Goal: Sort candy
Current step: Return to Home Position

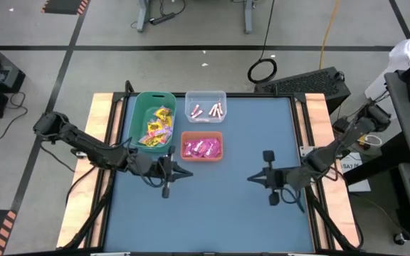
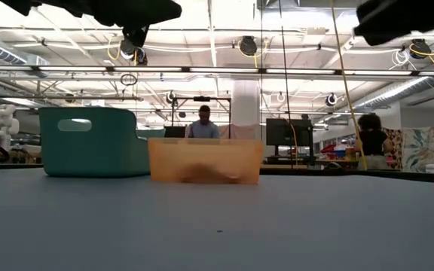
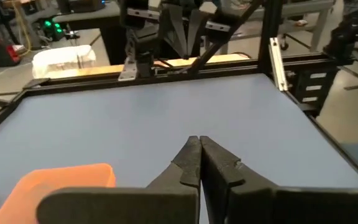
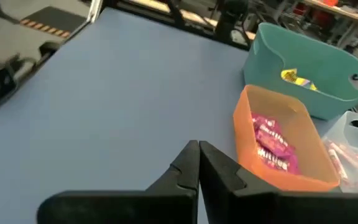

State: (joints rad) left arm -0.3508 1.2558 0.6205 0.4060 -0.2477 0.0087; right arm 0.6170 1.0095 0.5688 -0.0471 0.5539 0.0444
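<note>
Yellow packets (image 1: 156, 126) lie in the green bin (image 1: 137, 117), magenta-pink packets (image 1: 201, 148) in the orange bin (image 1: 202, 134), and pale pink-white sticks (image 1: 209, 111) in the clear bin (image 1: 205, 95). All three bins stand at the table's far side. My left gripper (image 1: 188, 173) hovers shut just near of the orange bin, pointing toward the table's right. My right gripper (image 1: 250, 178) hovers shut at mid-table, pointing left. In the right wrist view the magenta packets (image 4: 272, 146) and yellow packets (image 4: 296, 78) show inside their bins.
The blue table top (image 1: 219, 213) lies bare between and near of the two grippers. Wooden side rails (image 1: 95, 142) flank it. In the low view the green bin (image 2: 89, 141) and orange bin (image 2: 205, 159) stand ahead, with people in the room behind.
</note>
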